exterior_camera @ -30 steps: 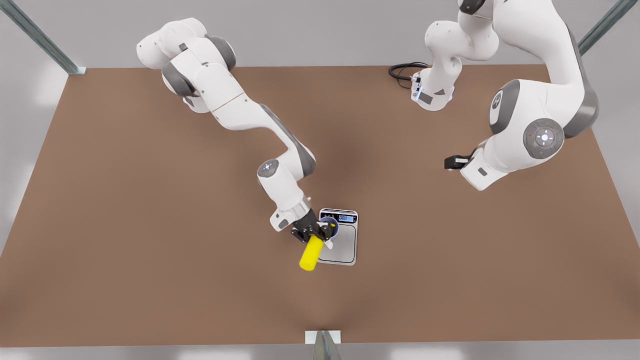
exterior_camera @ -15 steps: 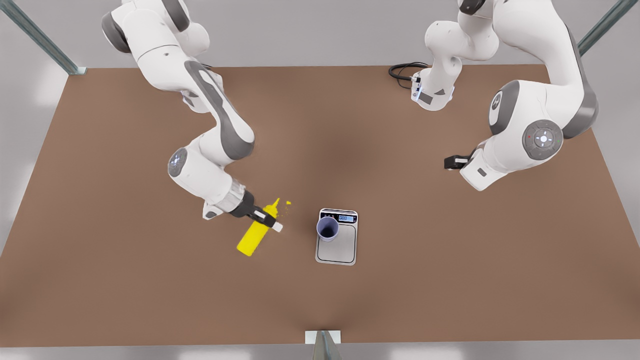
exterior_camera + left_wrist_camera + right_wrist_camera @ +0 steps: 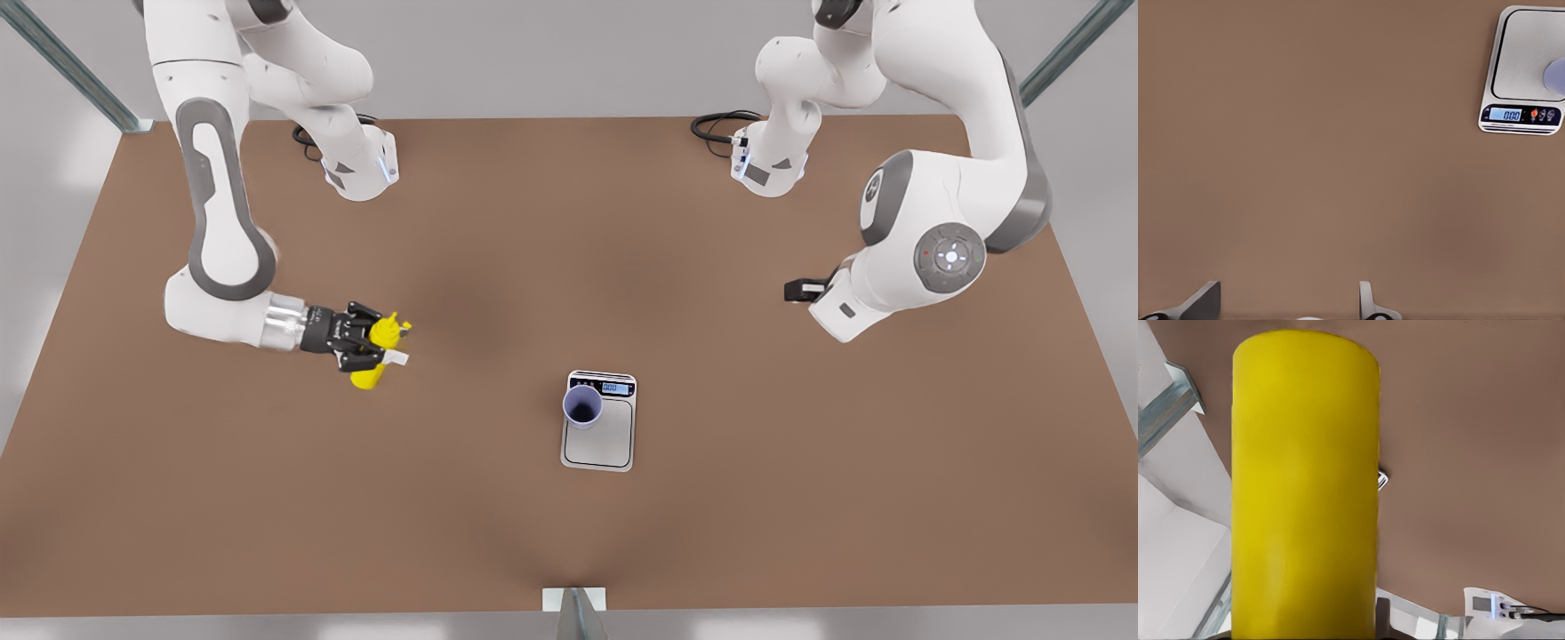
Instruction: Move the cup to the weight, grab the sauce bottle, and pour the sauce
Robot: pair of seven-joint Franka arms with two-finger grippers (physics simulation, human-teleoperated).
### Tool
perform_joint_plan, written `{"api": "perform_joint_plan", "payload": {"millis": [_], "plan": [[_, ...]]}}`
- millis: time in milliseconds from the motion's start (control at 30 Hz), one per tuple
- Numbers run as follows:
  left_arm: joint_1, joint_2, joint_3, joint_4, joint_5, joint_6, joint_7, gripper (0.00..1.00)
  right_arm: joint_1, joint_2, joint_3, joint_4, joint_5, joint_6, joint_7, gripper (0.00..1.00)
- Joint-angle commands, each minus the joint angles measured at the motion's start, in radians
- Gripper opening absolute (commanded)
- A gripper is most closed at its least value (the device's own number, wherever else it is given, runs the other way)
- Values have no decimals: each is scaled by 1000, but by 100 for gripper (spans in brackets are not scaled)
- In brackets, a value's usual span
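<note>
Right end effector (image 3: 373, 342) grips bottle, off to the side

Nearest: cup (image 3: 582, 404) upright on the weight (image 3: 605, 444), by the display end, ready to receive. Farther, toward the front view's left: right end effector pinching the sauce bottle (image 3: 384, 332) above the surface (image 3: 711, 533), well apart from the cup, too far to pour. Left end effector (image 3: 1288, 310) waits, fingers spread.

A plain brown tabletop (image 3: 711, 498) spans nearly the whole front view, matte and evenly lit, with a softer dark patch near its middle. Beyond its far edge lies a pale grey floor or wall (image 3: 551, 53). Grey metal frame struts (image 3: 76, 71) slant in at both far corners, and a small metal bracket (image 3: 575, 604) sits at the near edge.
</note>
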State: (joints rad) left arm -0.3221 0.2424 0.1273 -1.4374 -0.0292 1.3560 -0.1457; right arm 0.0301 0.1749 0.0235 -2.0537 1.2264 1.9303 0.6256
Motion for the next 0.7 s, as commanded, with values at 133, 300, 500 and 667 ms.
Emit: {"api": "perform_joint_plan", "payload": {"millis": [133, 300, 500, 667], "plan": [[0, -2, 0, 2, 0, 0, 0, 100, -48, 34, -48, -78, 110, -105, 8, 34], [0, 0, 0, 3, 2, 0, -2, 100, -268, 267, 35, -66, 193, -260, -109, 34], [0, 0, 0, 3, 0, 0, -2, 100, -418, 454, 164, -52, 194, -324, -222, 34], [0, 0, 0, 3, 0, 0, -2, 100, -407, 459, 165, -45, 182, -289, -219, 36]]}}
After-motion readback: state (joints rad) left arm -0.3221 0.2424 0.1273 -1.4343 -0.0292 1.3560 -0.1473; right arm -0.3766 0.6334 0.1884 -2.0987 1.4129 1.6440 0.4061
